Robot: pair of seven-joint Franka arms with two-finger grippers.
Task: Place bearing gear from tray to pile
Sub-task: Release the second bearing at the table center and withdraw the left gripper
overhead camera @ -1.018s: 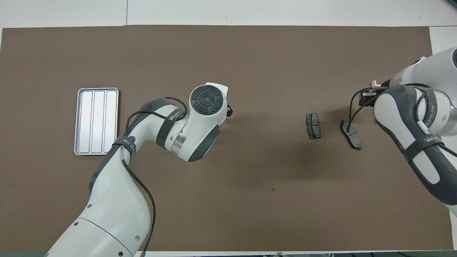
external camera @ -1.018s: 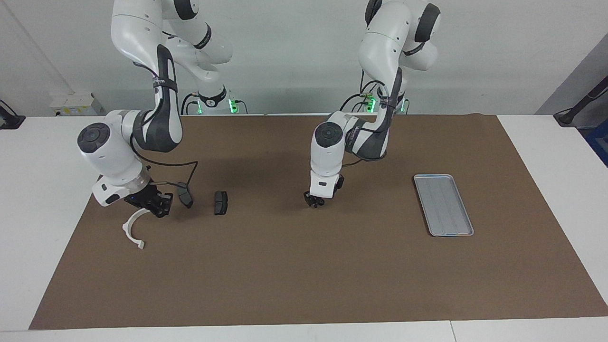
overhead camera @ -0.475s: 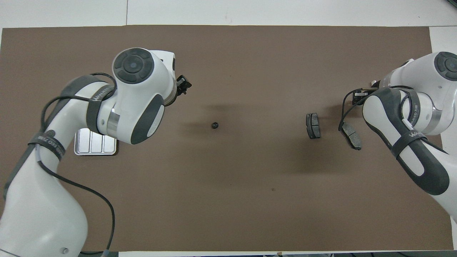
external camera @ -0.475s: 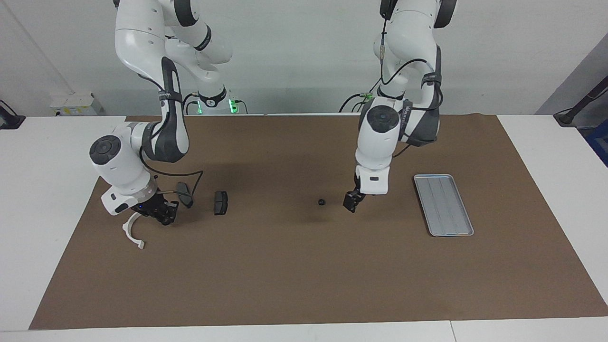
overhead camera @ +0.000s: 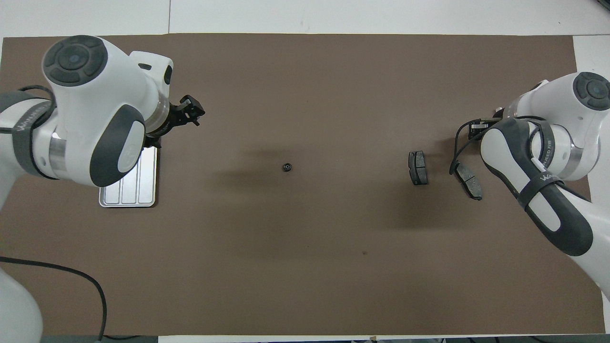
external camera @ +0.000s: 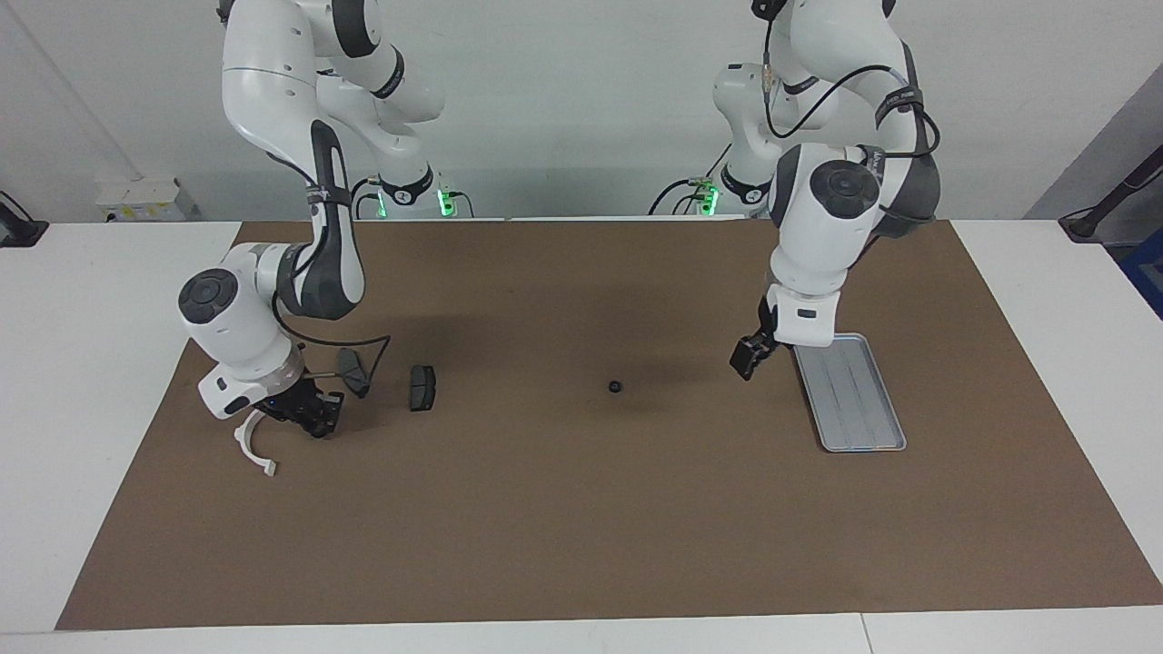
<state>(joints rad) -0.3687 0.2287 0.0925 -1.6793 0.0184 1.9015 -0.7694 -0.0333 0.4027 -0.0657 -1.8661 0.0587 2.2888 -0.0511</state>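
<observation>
Black and ring-shaped, the small metal bearing gear (external camera: 615, 386) lies flat on the brown mat covering the desk (external camera: 563, 536), alone mid-desk, well apart from the flat silver-grey grooved metal tray (external camera: 854, 400) toward the left arm's end and from the pile: a white plastic arc bracket (external camera: 252, 447) and two dark grey brake-pad-shaped pieces (external camera: 422, 387) toward the right arm's end. I judge it stiff, dense for its size, smooth, liable to roll or skid; I'd pinch it across its outer rim from above. My left tool (external camera: 747, 356) hangs open and empty beside the tray's edge. My right tool (external camera: 313, 416) sits low by the bracket; whether it grips anything I cannot tell
</observation>
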